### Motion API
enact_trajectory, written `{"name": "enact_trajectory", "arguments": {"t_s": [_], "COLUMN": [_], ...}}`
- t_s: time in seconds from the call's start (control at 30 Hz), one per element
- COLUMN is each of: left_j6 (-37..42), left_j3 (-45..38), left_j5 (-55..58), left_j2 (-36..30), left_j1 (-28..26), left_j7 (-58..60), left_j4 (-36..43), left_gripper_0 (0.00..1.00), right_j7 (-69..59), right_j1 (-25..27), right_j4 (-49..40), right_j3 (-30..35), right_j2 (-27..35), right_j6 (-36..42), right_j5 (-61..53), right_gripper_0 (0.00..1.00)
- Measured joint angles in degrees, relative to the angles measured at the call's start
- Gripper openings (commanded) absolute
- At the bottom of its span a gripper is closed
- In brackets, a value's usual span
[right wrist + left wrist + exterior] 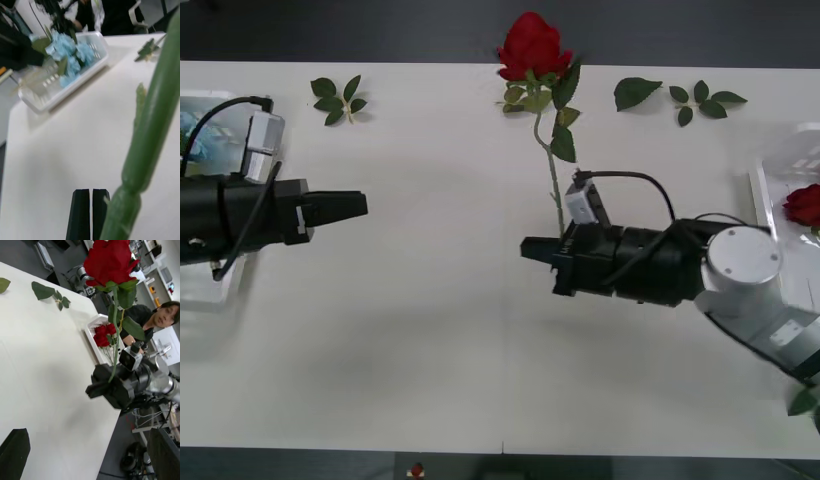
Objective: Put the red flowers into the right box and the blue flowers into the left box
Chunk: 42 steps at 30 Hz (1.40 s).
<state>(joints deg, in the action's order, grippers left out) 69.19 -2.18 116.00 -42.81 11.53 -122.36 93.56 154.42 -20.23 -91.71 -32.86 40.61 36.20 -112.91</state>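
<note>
Standing upright over the middle of the white table (430, 330), a red rose (533, 45) is held by its thin green stem (552, 180) in the right gripper (532, 250), whose black fingers are seen pressed together in the right wrist view with the stem (150, 142) crossing just beside them. From the left wrist view the bloom (108, 260) is seen raised well above that gripper (98, 388), with leaves hanging below it. The right box (780, 190) lies at the table's right edge and a red bloom (805, 205) is seen resting in it; in the left wrist view red roses (103, 333) are seen lying in the same tray (92, 324). The left box (56, 97) is placed at the left edge of the table, and pale blue flowers (71, 52) are heaped inside it. The left gripper (345, 207) is held above the table near the left box, well apart from the rose; its fingers are wide apart. Loose green leaf sprigs (338, 98) are scattered along the far edge of the table.
</note>
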Motion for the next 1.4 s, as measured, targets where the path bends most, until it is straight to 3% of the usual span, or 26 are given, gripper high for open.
{"name": "enact_trajectory", "arguments": {"t_s": [0.1,0.3,0.6,0.73,0.93,1.23,1.4], "left_j6": [-3.1,-18.1,-29.2,-34.3,-38.1,-38.2,-40.8], "left_j3": [3.5,17.3,24.7,25.6,26.6,26.6,26.6], "left_j5": [4.8,14.1,16.5,16.5,17.9,22.8,25.5], "left_j2": [-5.6,-17.0,-22.6,-23.3,-23.7,-27.0,-28.6], "left_j1": [0.0,0.1,1.8,2.6,3.4,3.4,3.4], "left_j7": [-3.9,-12.7,-12.8,-12.8,-12.8,-12.9,-12.9], "left_j4": [0.2,5.5,14.4,18.2,21.1,21.1,21.1], "left_gripper_0": [0.92,0.93,0.93,0.93,0.93,0.93,0.93], "right_j7": [0.0,0.0,-11.7,-12.5,-12.5,-12.5,-12.5], "right_j1": [-4.8,-12.2,-12.8,-12.7,-12.8,-11.2,-10.2], "right_j4": [0.0,0.0,1.7,9.8,24.7,33.8,40.1], "right_j3": [-6.0,-17.4,-24.3,-24.6,-24.6,-24.6,-24.6], "right_j2": [12.1,33.2,52.3,53.8,51.1,48.4,44.0], "right_j6": [-1.1,-1.4,-2.5,-0.1,4.3,4.4,4.3], "right_j5": [-4.3,-13.5,-17.4,-17.4,-15.3,-5.4,-1.8], "right_gripper_0": [0.00,0.00,0.00,0.00,0.00,0.00,0.00]}}
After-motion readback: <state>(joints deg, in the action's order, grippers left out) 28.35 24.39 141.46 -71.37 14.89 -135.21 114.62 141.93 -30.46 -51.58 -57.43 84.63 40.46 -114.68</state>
